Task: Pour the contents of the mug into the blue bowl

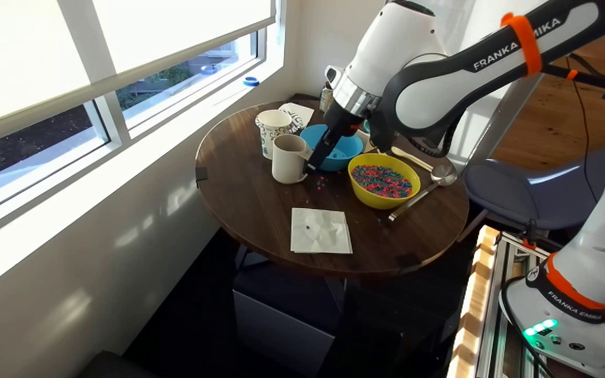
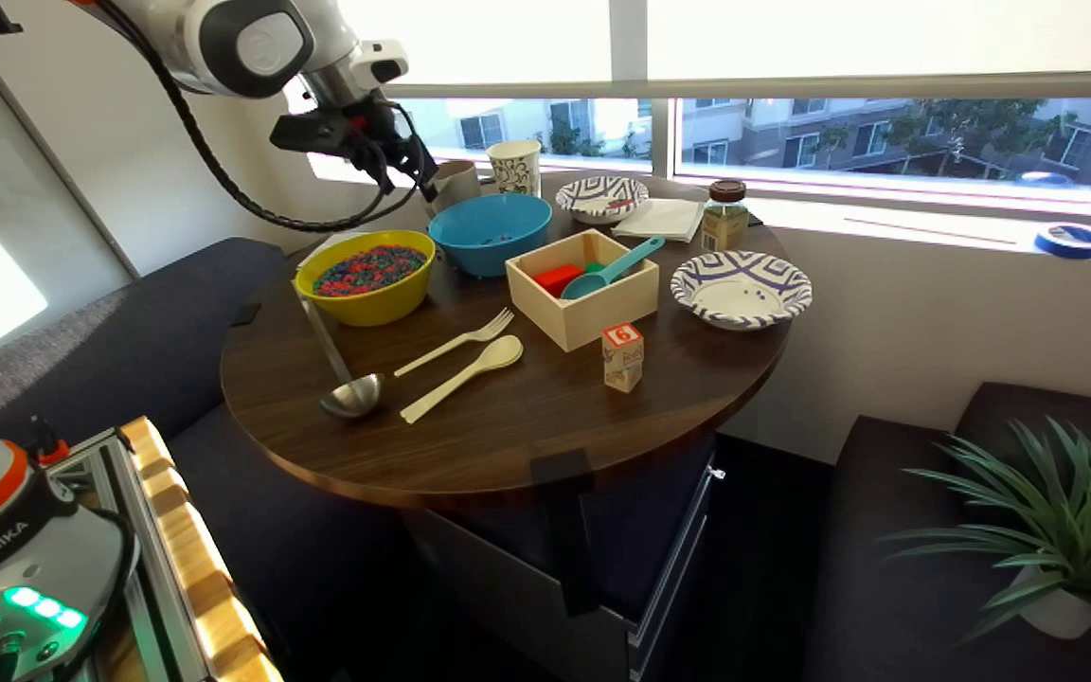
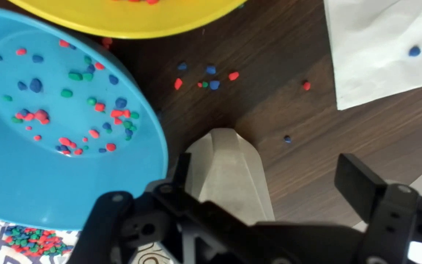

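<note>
The mug (image 1: 285, 166) stands upright on the counter (image 1: 252, 202), its handle (image 3: 231, 172) between jaws spread wide, at eight o'clock from the blue bowl (image 1: 351, 146) (dotted with pellets (image 3: 41, 114)) in an exterior view, so gripping and pouring seem still ahead, the mug's contents hidden.

Held the arm (image 1: 434, 102) bent, higher than the mug (image 1: 287, 164), with the wrist (image 1: 357, 97) tilted down toward it, had the gripper (image 3: 263, 159) beside it, with fingers (image 3: 359, 183) wide apart on either side of its handle (image 3: 229, 172), showed green lights (image 1: 540, 328) on the base (image 1: 570, 310), well apart from it.
</note>
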You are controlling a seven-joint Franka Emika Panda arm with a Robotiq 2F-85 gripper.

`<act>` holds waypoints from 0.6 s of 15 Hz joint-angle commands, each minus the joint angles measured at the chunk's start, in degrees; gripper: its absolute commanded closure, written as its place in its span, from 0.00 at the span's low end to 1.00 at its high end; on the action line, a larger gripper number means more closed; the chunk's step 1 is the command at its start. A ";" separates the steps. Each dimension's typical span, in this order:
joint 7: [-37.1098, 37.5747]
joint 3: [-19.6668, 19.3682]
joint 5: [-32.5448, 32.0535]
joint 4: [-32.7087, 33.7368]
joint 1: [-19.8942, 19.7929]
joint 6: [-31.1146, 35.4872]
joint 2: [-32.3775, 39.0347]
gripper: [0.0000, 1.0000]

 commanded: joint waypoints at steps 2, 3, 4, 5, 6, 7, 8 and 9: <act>2.53 0.44 -3.11 1.88 -0.84 4.07 4.38 0.21; 2.55 0.37 -3.42 2.23 -0.90 4.29 4.79 0.30; 2.74 0.33 -3.86 2.54 -0.96 4.20 5.15 0.38; 2.64 0.42 -3.60 2.92 -0.98 3.36 5.35 0.48; 2.63 0.46 -3.40 3.18 -1.03 2.63 5.38 0.55; 2.72 0.44 -3.50 3.41 -1.06 2.24 5.39 0.64; 2.88 0.40 -3.69 3.57 -1.07 1.99 5.31 0.71; 2.99 0.40 -3.67 3.68 -1.06 1.63 5.12 0.74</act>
